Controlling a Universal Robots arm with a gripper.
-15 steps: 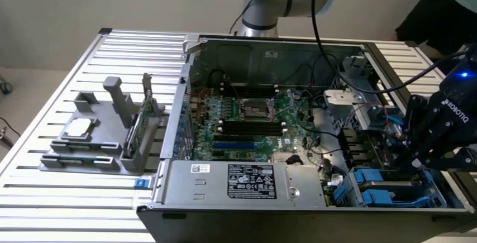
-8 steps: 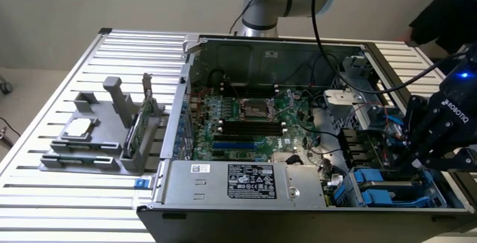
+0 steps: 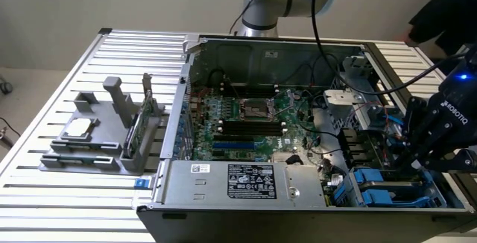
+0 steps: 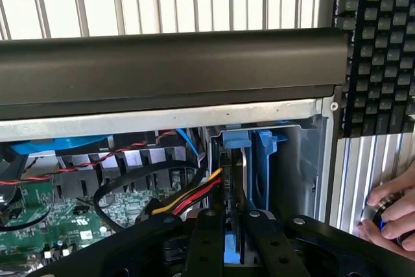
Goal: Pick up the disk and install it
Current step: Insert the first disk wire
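Observation:
My gripper (image 3: 426, 156) hangs over the drive bay at the exterior view's right end of the open computer case (image 3: 179, 98). In the wrist view the disk (image 4: 235, 167) stands edge-on in the bay slot, a thin metal body with blue plastic rails (image 4: 262, 154) beside it. The gripper (image 4: 232, 241) is shut on the disk's near edge, and its black fingers (image 4: 206, 238) press a blue strip between them. Red, yellow and black cables (image 4: 191, 196) run right beside the disk.
The motherboard (image 3: 253, 117) fills the case's middle and a power supply (image 3: 246, 182) lies along its front. Blue drive carriers (image 3: 372, 182) sit in the lower bay. A grey fixture (image 3: 89, 142) holding a green card (image 3: 142, 125) stands left. A hand (image 4: 392, 215) and a keyboard (image 4: 379, 50) lie outside the case.

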